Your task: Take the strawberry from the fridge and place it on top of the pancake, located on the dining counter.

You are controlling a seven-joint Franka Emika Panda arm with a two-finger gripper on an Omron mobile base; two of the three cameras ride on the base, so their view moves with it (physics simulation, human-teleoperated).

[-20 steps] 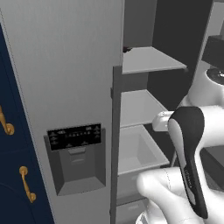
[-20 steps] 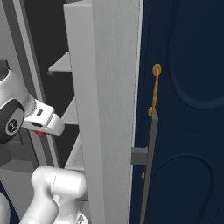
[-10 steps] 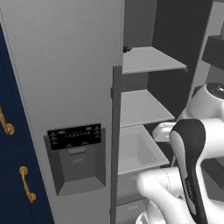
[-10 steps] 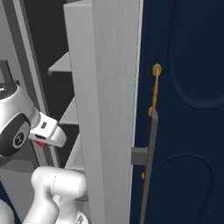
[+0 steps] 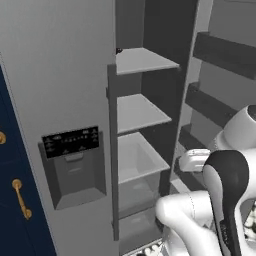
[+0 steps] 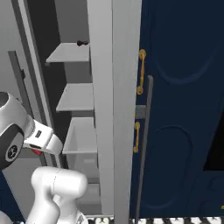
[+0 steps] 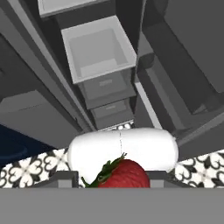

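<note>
The gripper [image 7: 114, 181] sits closed on the strawberry [image 7: 124, 174], clear of the open fridge [image 5: 60, 90] shelves, so the carry is in hand; next, driving to the dining counter's pancake.

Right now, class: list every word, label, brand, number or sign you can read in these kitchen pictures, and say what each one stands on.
No text can be read.
The black dispenser panel on the fridge door carries rows of small pale marks, too small and blurred to read.
The strawberry, shelves and navy cabinets carry no writing.
</note>
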